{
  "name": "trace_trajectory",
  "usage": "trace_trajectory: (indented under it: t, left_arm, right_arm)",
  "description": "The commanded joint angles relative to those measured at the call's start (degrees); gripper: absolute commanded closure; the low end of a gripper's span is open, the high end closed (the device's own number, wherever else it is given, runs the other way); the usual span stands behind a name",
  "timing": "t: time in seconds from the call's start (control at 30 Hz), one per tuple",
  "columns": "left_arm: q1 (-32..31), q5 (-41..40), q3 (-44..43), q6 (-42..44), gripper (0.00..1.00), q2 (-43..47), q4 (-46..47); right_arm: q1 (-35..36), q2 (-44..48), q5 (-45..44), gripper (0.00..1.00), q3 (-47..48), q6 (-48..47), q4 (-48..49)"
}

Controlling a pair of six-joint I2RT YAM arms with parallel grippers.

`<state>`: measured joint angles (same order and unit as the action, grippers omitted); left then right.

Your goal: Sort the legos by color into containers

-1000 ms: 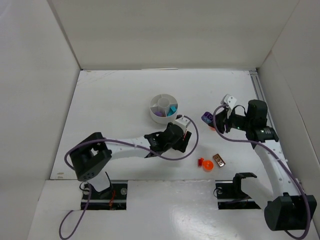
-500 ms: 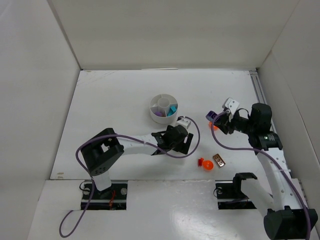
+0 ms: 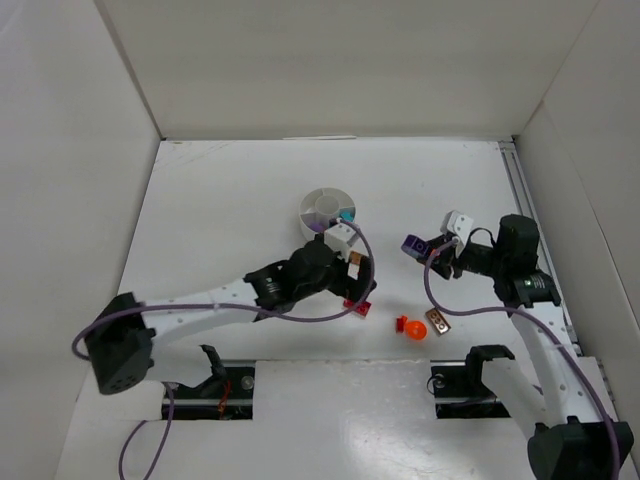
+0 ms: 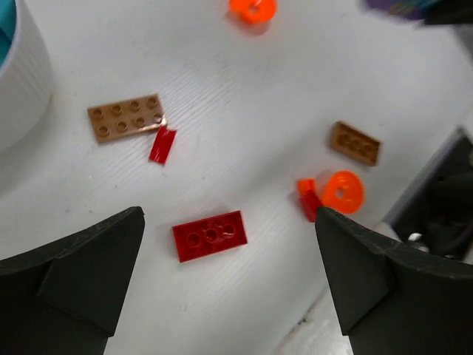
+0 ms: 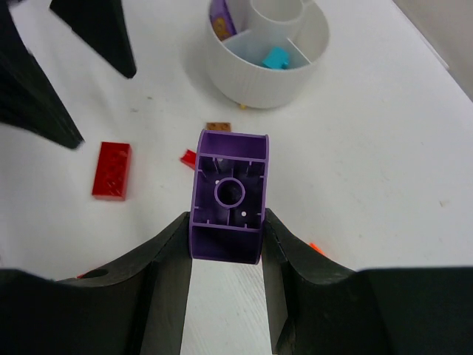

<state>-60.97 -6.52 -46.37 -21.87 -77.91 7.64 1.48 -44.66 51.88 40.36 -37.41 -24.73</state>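
My left gripper (image 4: 229, 216) is wide open well above a red brick (image 4: 210, 235) lying flat on the table, also visible under the fingers in the top view (image 3: 358, 306). My right gripper (image 5: 227, 220) is shut on a purple lego (image 5: 229, 196), held hollow side up off the table to the right of the white dish (image 3: 318, 203). The dish (image 5: 266, 81) holds a teal piece (image 5: 276, 58) and a purple piece (image 5: 219, 15) in separate wedges. Loose on the table are a brown plate (image 4: 126, 117), a small red piece (image 4: 162, 143), and another brown plate (image 4: 355, 143).
An orange round piece (image 3: 415, 328) with a small red piece (image 3: 400, 323) beside it lies near the front edge, next to the small brown plate (image 3: 438, 321). Another orange piece (image 4: 252, 7) lies farther off. White walls enclose the table, and the left arm covers part of the dish.
My left arm has lifted and its gripper has opened wide, uncovering the red brick on the table. My right gripper, still holding the purple lego, shifted slightly.
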Motion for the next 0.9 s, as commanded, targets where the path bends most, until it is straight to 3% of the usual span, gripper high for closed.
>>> trace_trajectory:
  t: [0.0, 0.07, 0.27, 0.43, 0.6, 0.77, 0.87]
  left_arm:
    - [2.5, 11.4, 3.9, 5.3, 0.0, 12.6, 8.5]
    - [3.7, 19.9, 6.2, 6.7, 0.0, 15.9, 12.7]
    - [3.8, 27.9, 5.7, 15.7, 0.0, 18.2, 12.1]
    - [3.8, 29.3, 4.5, 21.8, 0.0, 17.7, 9.8]
    - [3.8, 29.3, 5.1, 24.8, 0.0, 19.8, 9.2]
    - [3.8, 28.0, 5.8, 25.3, 0.21, 20.3, 9.2]
    - [3.8, 28.0, 5.8, 25.8, 0.25, 20.3, 8.7]
  right_arm:
    - [1.8, 1.2, 10.5, 0.81, -1.2, -3.5, 6.2]
    - [4.9, 2.3, 10.5, 0.81, -1.2, -4.1, 8.1]
    - [17.7, 2.2, 13.2, 0.8, 0.9, -4.2, 11.5]
    - [24.1, -2.3, 13.9, 0.81, 3.9, -4.9, 9.1]
    - [26.2, -6.3, 13.2, 0.81, 6.3, -4.9, 6.6]
    - [26.2, -10.1, 14.0, 0.84, 8.1, -5.4, 4.5]
    - [26.2, -11.8, 14.0, 0.84, 9.4, -5.4, 5.0]
